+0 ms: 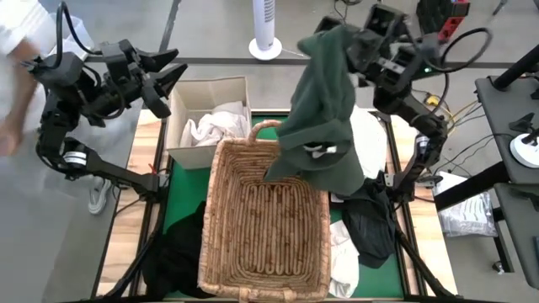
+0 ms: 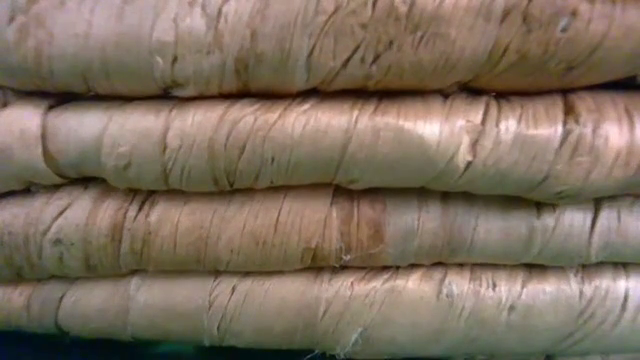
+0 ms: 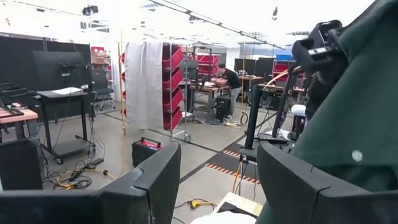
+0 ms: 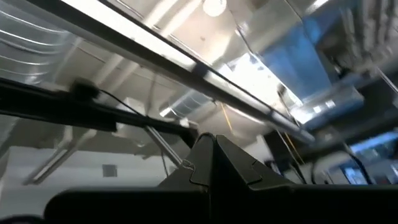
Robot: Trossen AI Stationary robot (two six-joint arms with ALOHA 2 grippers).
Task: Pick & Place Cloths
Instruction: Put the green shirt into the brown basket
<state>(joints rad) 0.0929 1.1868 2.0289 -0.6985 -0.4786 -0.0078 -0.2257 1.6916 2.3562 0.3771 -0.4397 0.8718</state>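
My right gripper [image 1: 349,42] is raised above the table's far right and is shut on a dark green cloth [image 1: 324,118], which hangs down over the far right part of the wicker basket [image 1: 265,223]. In the right wrist view its shut fingers [image 4: 214,155] point up at the ceiling. My left gripper [image 1: 178,65] is open and holds nothing; it is raised at the far left, by the cardboard box [image 1: 194,97]. The left wrist view shows the green cloth [image 3: 354,112] beyond the open fingers. White cloths [image 1: 215,126] lie in the box. My right gripper holds the dark green cloth by its top end [image 1: 333,38]. The bunched fabric there hides how the fingers meet it. The cloth hangs slack in a long fold below the gripper. I cannot tell whether its lower end [image 1: 333,172] touches the basket.
The basket wall [image 2: 320,180] fills the low view. The basket stands on a green mat [image 1: 181,189]. A black cloth [image 1: 181,252] lies left of it, with another black cloth [image 1: 370,223] and a white one [image 1: 345,257] on its right. A person's blurred sleeve [image 1: 17,50] shows at the far left.
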